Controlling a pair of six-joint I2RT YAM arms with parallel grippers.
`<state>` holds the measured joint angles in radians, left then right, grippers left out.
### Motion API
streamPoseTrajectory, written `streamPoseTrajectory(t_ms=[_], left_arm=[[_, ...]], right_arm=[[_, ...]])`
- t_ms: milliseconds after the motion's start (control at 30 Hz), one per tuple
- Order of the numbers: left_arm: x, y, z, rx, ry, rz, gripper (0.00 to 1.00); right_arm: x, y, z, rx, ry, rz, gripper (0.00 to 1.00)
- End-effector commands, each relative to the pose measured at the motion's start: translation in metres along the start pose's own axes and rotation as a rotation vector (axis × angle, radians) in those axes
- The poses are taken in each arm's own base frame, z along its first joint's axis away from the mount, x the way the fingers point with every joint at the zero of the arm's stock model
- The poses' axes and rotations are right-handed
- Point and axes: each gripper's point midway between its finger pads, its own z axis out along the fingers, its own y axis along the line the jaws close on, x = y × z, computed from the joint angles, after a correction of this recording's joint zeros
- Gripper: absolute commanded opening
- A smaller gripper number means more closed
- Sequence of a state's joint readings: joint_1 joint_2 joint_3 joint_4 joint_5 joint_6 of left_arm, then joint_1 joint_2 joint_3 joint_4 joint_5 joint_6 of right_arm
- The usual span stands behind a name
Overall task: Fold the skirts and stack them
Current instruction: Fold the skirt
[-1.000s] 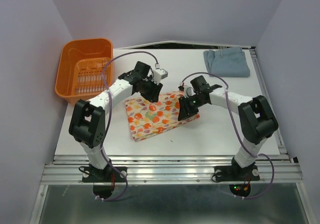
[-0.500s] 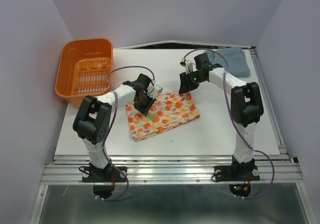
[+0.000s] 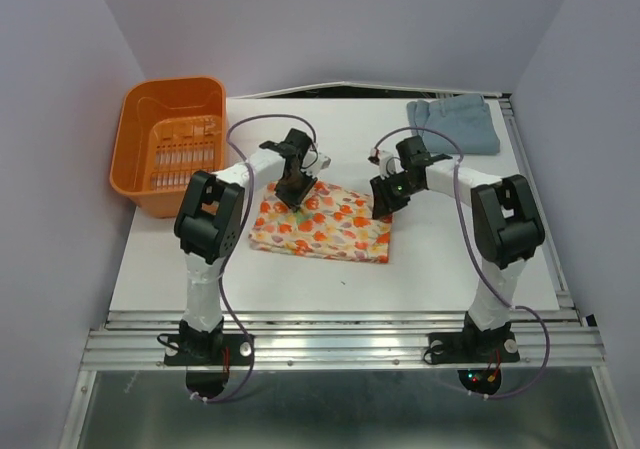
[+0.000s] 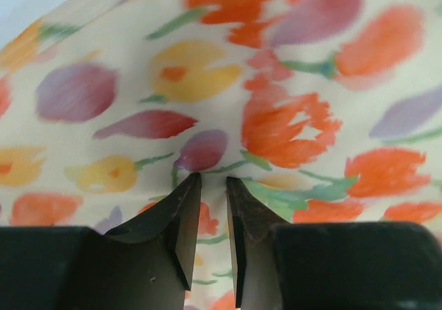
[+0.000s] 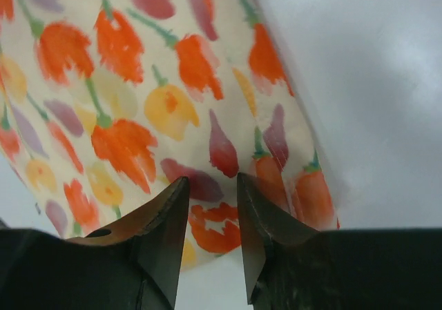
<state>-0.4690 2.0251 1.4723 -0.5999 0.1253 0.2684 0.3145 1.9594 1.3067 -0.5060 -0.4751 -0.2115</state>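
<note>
We clench the left jaws on the far edge of the floral skirt point(image 3: 320, 231), lying on the bench point(image 3: 450, 259).

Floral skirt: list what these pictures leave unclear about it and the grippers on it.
- Top view: layers of the floral skirt are too small to count; the wrists hide both grippers' fingertips.
- Left wrist view: left gripper nearly closed; its fingers hide whether cloth is pinched.
- Right wrist view: right gripper part open; frame edges cut the skirt off.
</note>
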Motion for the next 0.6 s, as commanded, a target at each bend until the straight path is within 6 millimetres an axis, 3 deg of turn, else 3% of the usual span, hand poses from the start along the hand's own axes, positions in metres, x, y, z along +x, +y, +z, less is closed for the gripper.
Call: streamPoseTrajectory(t_ms=[0,33,67,100,133,167,200,300,333,400,433,500,533,567], left_arm=[[-0.066,0.013,0.012,-0.012,-0.116,0.046,0.33],[-0.074,0.013,0.028,-0.001,-0.102,0.052,0.33],[-0.112,0.015,0.01,-0.01,-0.174,0.068,0.33],[-0.119,0.01,0.024,0.015,-0.164,0.084,0.33],[-0.138,0.009,0.017,0.018,-0.204,0.098,0.33],[-0.18,0.008,-0.005,0.024,-0.319,0.137,0.35],[-0.201,0.011,-0.022,0.006,-0.391,0.149,0.36],[-0.228,0.017,-0.069,-0.037,-0.532,0.167,0.4],[-0.224,0.016,-0.095,-0.044,-0.569,0.169,0.41],[-0.228,0.022,-0.125,-0.072,-0.667,0.157,0.46],[-0.21,0.018,-0.139,-0.071,-0.673,0.149,0.48],[-0.197,0.02,-0.153,-0.087,-0.694,0.125,0.49],[-0.176,0.019,-0.141,-0.083,-0.65,0.086,0.49],[-0.167,0.016,-0.155,-0.083,-0.658,0.073,0.49]], right_arm=[[0.086,0.037,-0.014,-0.083,0.205,0.15,0.4],[0.084,0.05,-0.025,-0.116,0.18,0.165,0.4],[0.088,0.072,-0.03,-0.219,0.174,0.203,0.41],[0.084,0.087,-0.037,-0.275,0.157,0.26,0.42],[0.076,0.107,-0.047,-0.341,0.12,0.269,0.43],[0.063,0.141,-0.054,-0.481,0.058,0.242,0.46],[0.054,0.15,-0.062,-0.501,0.026,0.185,0.52],[0.046,0.158,-0.069,-0.531,0.036,0.172,0.53],[0.032,0.159,-0.074,-0.531,0.015,0.151,0.52],[0.017,0.152,-0.077,-0.5,-0.016,0.138,0.53],[0.002,0.148,-0.079,-0.476,-0.054,0.077,0.53],[-0.015,0.135,-0.077,-0.42,-0.088,0.053,0.53],[-0.024,0.123,-0.075,-0.376,-0.103,0.047,0.53],[-0.037,0.117,-0.07,-0.363,-0.112,0.035,0.53]])
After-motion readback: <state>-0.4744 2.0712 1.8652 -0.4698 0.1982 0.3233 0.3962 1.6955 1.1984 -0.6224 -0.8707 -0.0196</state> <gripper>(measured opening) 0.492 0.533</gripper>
